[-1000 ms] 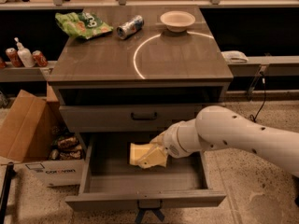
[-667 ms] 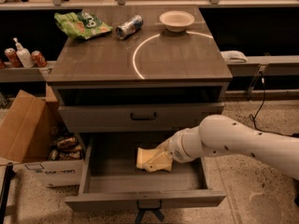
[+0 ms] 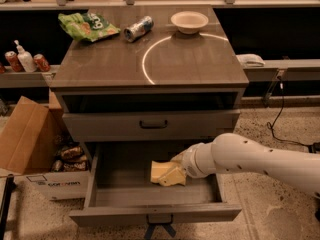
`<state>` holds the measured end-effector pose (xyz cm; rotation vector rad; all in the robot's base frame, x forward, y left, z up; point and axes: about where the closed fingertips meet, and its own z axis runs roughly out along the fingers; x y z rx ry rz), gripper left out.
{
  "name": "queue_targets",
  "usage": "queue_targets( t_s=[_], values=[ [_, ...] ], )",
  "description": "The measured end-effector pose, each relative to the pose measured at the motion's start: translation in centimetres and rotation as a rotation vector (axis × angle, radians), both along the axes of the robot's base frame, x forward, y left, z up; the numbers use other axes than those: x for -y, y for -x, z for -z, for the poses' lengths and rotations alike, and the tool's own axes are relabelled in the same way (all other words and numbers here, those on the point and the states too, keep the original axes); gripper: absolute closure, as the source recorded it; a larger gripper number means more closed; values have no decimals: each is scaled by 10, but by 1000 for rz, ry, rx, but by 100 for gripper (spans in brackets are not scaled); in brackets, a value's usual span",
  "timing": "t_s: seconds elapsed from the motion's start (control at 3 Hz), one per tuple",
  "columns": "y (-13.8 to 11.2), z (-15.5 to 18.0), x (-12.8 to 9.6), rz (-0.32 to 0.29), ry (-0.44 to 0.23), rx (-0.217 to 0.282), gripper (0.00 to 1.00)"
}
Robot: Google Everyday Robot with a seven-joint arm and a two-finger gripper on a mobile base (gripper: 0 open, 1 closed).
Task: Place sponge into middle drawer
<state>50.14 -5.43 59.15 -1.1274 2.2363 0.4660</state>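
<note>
The middle drawer [image 3: 125,171] is pulled open at the bottom of the grey cabinet, its inside plain grey. The pale yellow sponge [image 3: 160,172] is inside it, right of centre, low over the drawer floor; I cannot tell whether it touches. My gripper [image 3: 176,174] reaches in from the right at the end of the white arm [image 3: 250,159] and is shut on the sponge's right side. The gripper's near finger shows in front of the sponge.
Above is the closed upper drawer with a black handle [image 3: 154,124]. The cabinet top holds a green chip bag [image 3: 87,25], a can [image 3: 138,28] and a white bowl [image 3: 189,21]. A cardboard box [image 3: 25,134] stands at the left, and a cable [image 3: 277,109] lies at the right.
My arm has carried the sponge a little to the right and down, deeper into the open middle drawer. The drawer has not moved.
</note>
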Motion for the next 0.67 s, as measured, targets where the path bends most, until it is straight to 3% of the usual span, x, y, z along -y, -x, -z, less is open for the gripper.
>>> queue_targets(
  t_s=[0.67],
  values=[
    [-40, 50, 22, 32, -91, 107, 100]
  ],
)
